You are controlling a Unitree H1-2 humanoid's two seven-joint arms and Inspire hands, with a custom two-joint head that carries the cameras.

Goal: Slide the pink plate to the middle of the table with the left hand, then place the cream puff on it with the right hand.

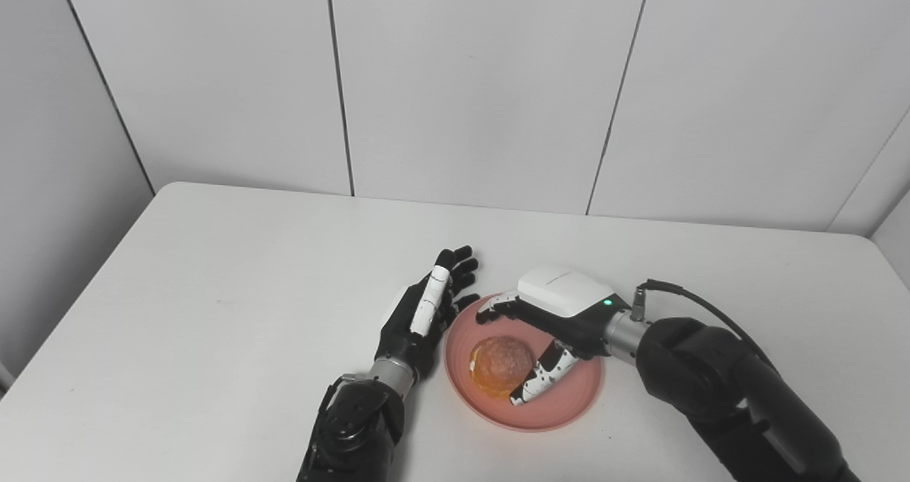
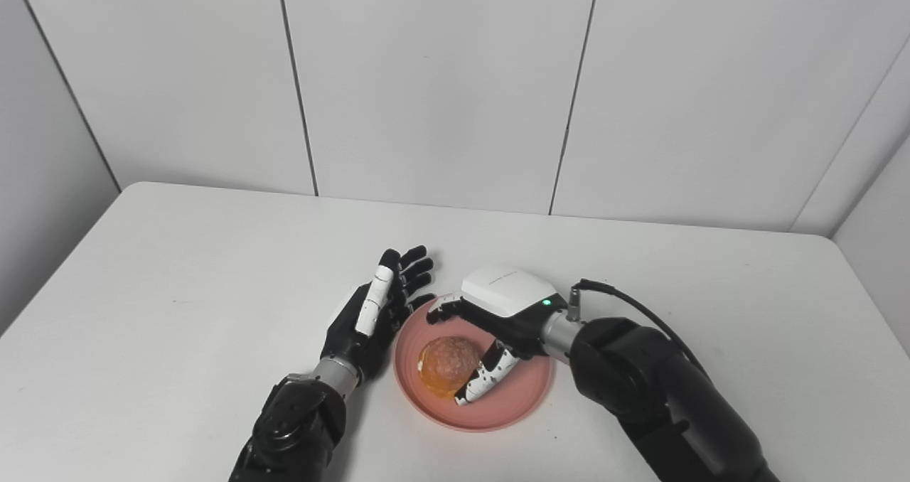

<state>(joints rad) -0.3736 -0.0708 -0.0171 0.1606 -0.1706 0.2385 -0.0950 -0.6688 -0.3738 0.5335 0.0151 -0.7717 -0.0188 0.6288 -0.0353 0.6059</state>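
Observation:
The pink plate (image 1: 565, 402) lies on the white table near its middle, toward the front. A golden-brown cream puff (image 1: 498, 365) rests on the plate's left half. My right hand (image 1: 558, 310) hovers over the plate with its fingers apart: the fingers (image 1: 494, 311) reach past the puff's far side, and the thumb lies close along its right side. I see a gap between fingers and puff. My left hand (image 1: 426, 311) stands open on its edge just left of the plate's rim, fingers stretched away from me. In the right eye view the puff (image 2: 446, 363) sits the same way.
The table (image 1: 213, 311) is white, with rounded far corners and grey wall panels behind it. A black cable (image 1: 700, 304) loops up from my right wrist. My two forearms come in at the front edge on either side of the plate.

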